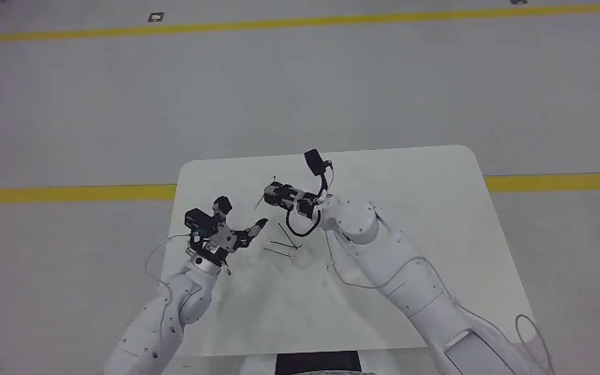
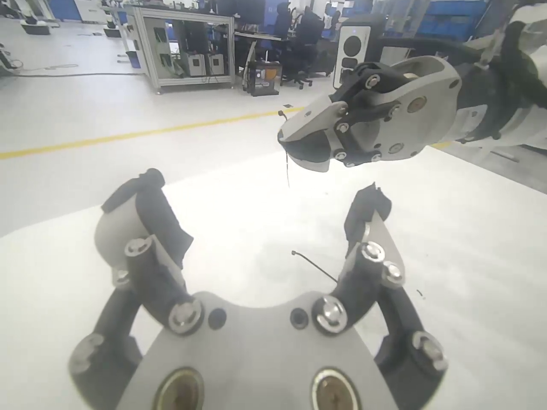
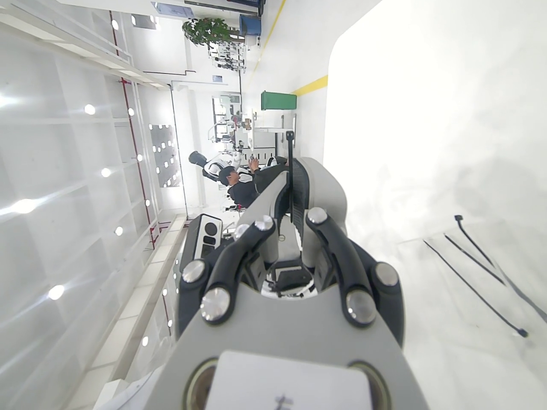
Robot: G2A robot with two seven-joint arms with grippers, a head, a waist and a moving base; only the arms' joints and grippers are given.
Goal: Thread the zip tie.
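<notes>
White counter: right gripper fingers clenched on raised zip tie; left gripper, at 8 o'clock, fingers released; threading apparently not begun.

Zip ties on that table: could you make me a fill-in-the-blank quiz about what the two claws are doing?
The right claw is ____ on a black zip tie.
The left claw is ____ and holds nothing.
Spare zip ties lie on the ____ table.
Missing words: shut, open, white.
</notes>
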